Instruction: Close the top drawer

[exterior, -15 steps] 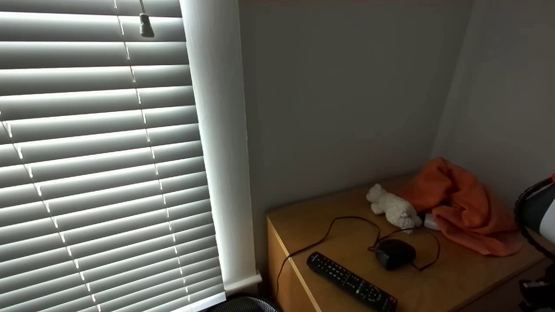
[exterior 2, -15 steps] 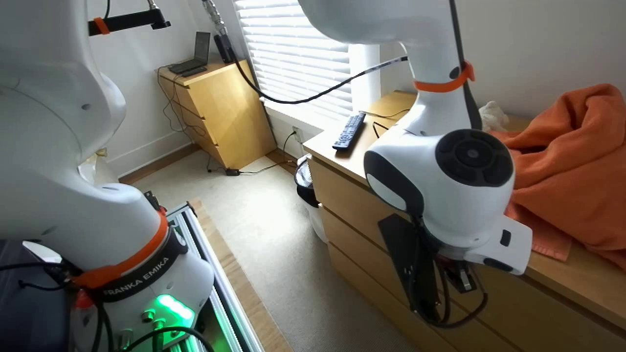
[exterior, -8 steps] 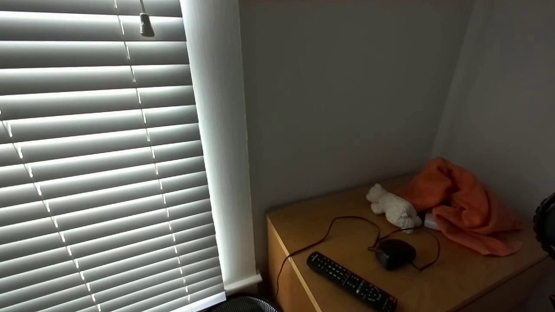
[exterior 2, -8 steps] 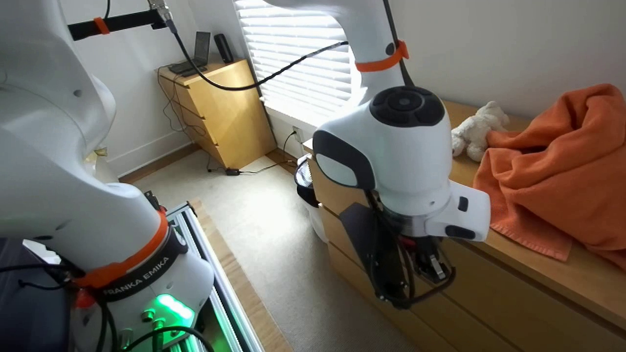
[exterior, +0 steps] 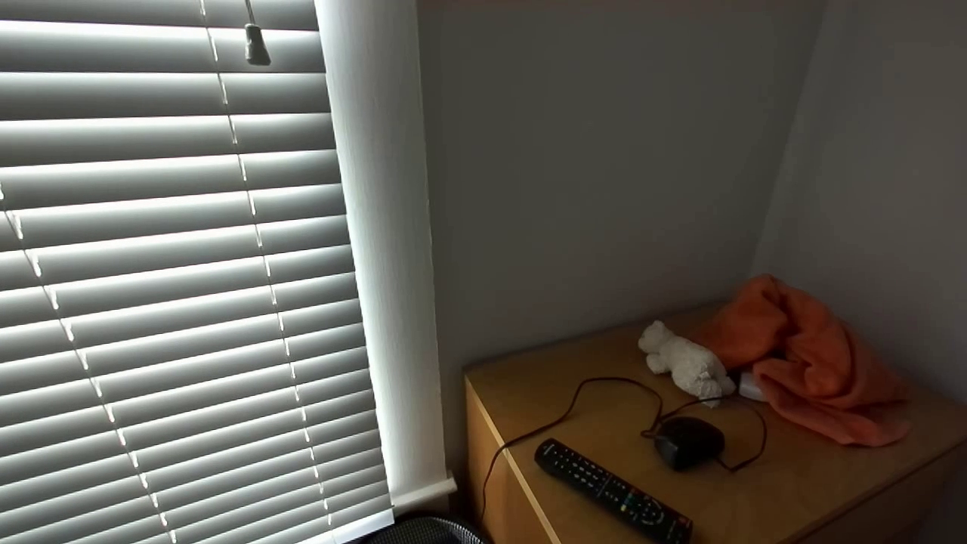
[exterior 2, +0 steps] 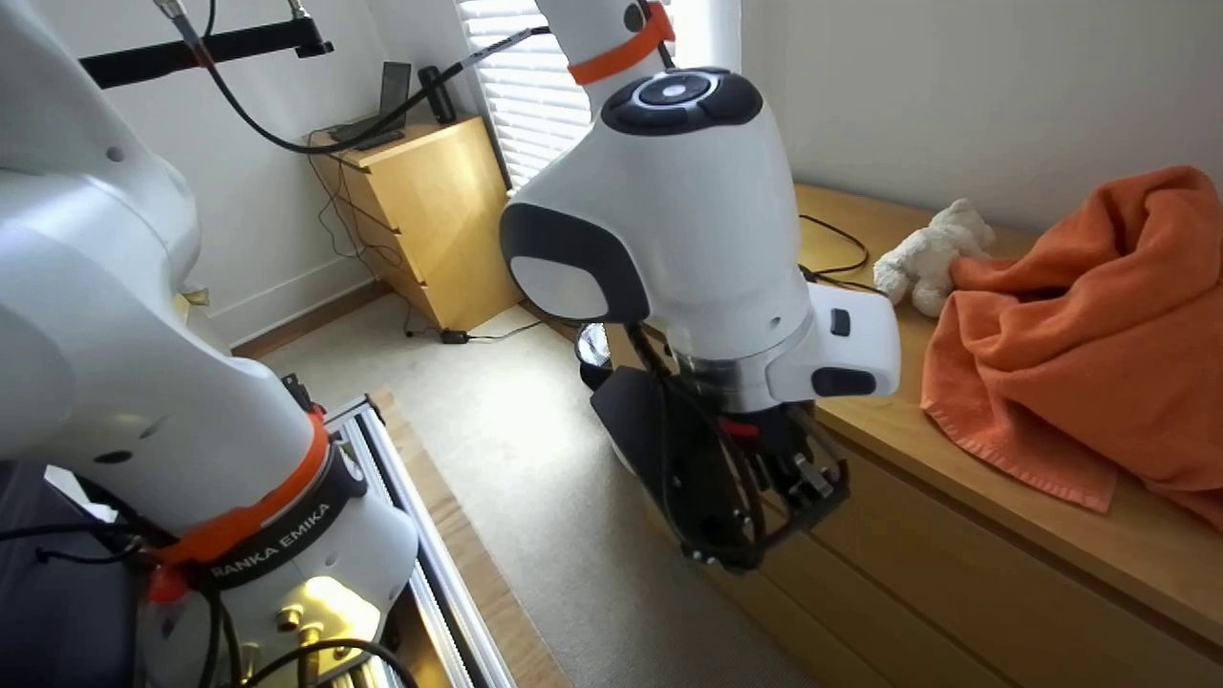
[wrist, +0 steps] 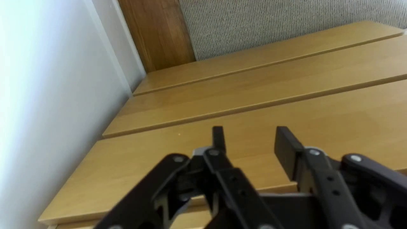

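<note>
1. In the wrist view my claw (wrist: 251, 143) is released: its two fingers (wrist: 287, 152) stand apart, and the front of the top drawer (wrist: 152, 157) shows between them. That front is the nearest of three; the lower drawers (wrist: 270, 84) lie farther off, with carpet (wrist: 286, 19) beyond. A pale wall (wrist: 57, 79) is on the left. I cannot tell whether the fingers touch the top drawer, nor whether it is fully in.

2. In an exterior view my arm (exterior 2: 697, 210) bends down beside the dresser (exterior 2: 889, 411), which runs along the right, and the claw hangs tilted before its front. The top drawer sits just under the dresser's top, reaching right from behind the claw. On the dresser a white bear (exterior 2: 932, 258) rests just left of an orange towel (exterior 2: 1080, 354). My base (exterior 2: 124, 354) stands near, at the left, with a yellow light (exterior 2: 334, 607); at the far left a chest (exterior 2: 439, 229) holds a laptop (exterior 2: 396, 86).

3. In an exterior view a remote (exterior: 612, 489) lies on the near part of the dresser, with a black gadget (exterior: 687, 443) to its right, a little farther back. The bear and towel are farther still, side by side. Blinds (exterior: 181, 295) fill the left. The dresser's front, at the near right, is too dark for me to judge the top drawer.
</note>
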`<control>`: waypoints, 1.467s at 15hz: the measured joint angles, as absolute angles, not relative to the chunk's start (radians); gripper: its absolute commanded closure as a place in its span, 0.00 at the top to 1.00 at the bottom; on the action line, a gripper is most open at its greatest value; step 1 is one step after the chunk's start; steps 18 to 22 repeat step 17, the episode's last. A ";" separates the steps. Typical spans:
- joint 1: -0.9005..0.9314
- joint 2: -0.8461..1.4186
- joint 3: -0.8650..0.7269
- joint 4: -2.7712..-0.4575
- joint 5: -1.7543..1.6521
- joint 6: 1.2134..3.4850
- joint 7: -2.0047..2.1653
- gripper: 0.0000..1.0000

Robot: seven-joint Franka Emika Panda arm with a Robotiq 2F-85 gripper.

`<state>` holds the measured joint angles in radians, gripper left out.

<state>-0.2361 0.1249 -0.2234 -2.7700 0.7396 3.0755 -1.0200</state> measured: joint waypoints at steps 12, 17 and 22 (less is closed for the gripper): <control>-0.201 -0.163 -0.320 -2.751 0.469 2.926 -0.992 1.00; -0.219 -0.281 -0.317 -2.736 0.470 2.858 -1.040 1.00; -0.219 -0.281 -0.317 -2.736 0.470 2.858 -1.040 1.00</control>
